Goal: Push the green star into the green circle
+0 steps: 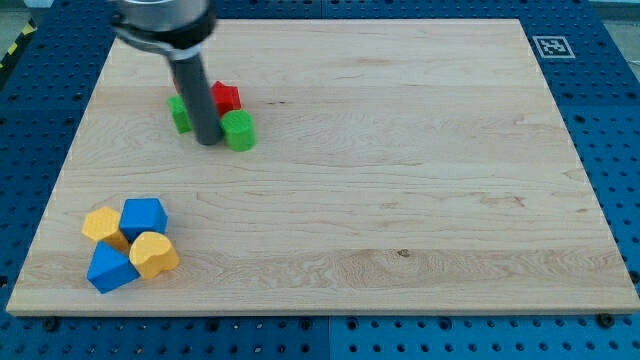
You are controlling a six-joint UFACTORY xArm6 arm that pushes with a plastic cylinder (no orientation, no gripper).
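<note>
The green circle (239, 130) sits at the upper left of the wooden board (400, 200). The green star (180, 113) lies just to its left, mostly hidden behind my rod. My tip (208, 141) rests on the board between the two green blocks, touching or nearly touching both. A red block (226, 97) sits right behind them, against the rod's right side; its shape is partly hidden.
A cluster lies at the lower left: a yellow block (102, 225), a blue block (144, 216), another yellow block (153, 254) and another blue block (109, 268). A fiducial tag (551, 46) marks the board's upper right corner.
</note>
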